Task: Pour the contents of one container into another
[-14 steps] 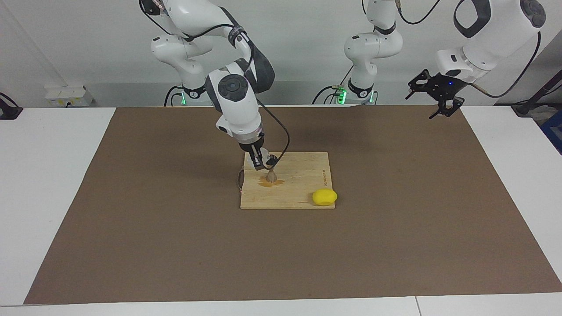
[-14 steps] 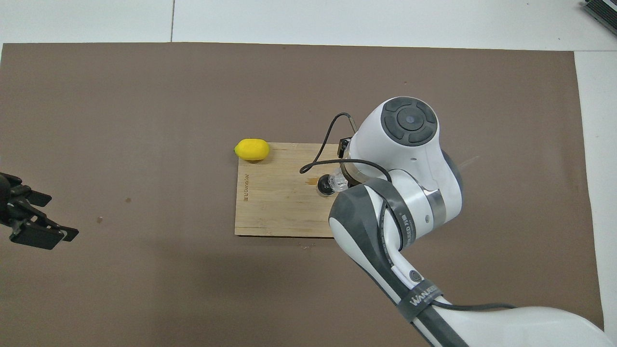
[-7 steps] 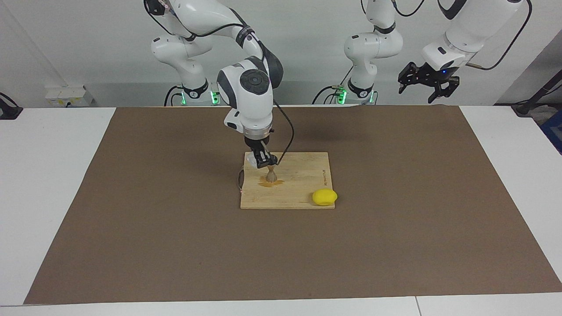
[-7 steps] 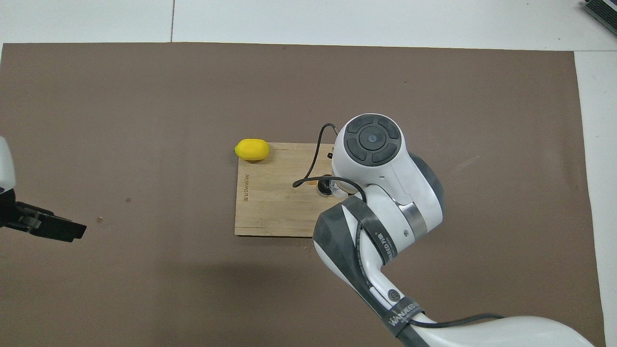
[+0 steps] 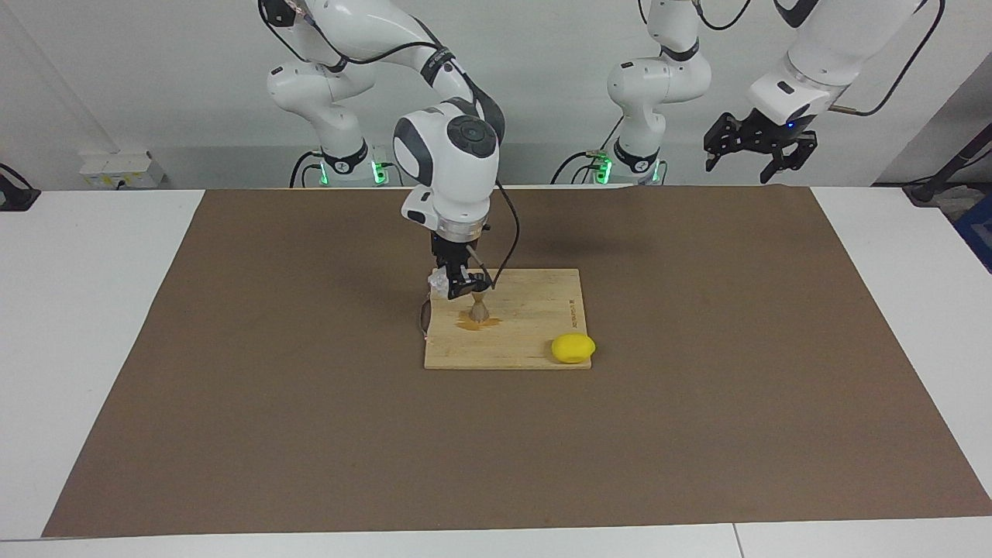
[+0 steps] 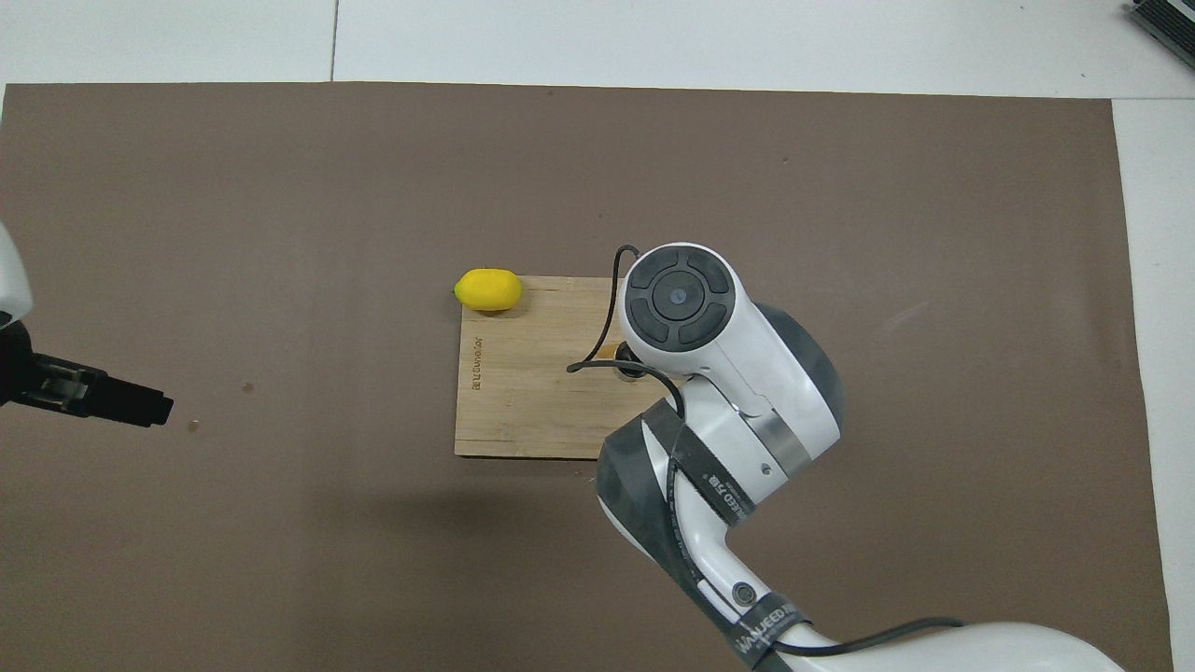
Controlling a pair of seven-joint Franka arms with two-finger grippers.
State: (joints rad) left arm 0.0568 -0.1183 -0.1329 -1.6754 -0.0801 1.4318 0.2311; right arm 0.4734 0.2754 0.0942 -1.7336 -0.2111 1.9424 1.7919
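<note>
My right gripper (image 5: 457, 284) is shut on the clear glass tumbler (image 5: 441, 285) and holds it tilted just above the metal jigger (image 5: 480, 310). The jigger stands upright on the wooden board (image 5: 535, 310). A brown wet patch (image 5: 474, 325) lies on the board at the jigger's foot. In the overhead view my right arm hides the glass, and only a bit of the jigger (image 6: 627, 368) shows at its edge. My left gripper (image 5: 758, 147) is open and empty, raised over the mat at the left arm's end; it also shows in the overhead view (image 6: 103, 403).
A yellow lemon (image 5: 573, 348) lies at the board's corner farthest from the robots, toward the left arm's end; it also shows in the overhead view (image 6: 487, 289). A brown mat (image 5: 697, 434) covers the table under the board (image 6: 523, 392).
My right arm's wrist has swung more upright over the board, with the glass still held above the jigger. My left gripper has risen and moved forward, away from its base.
</note>
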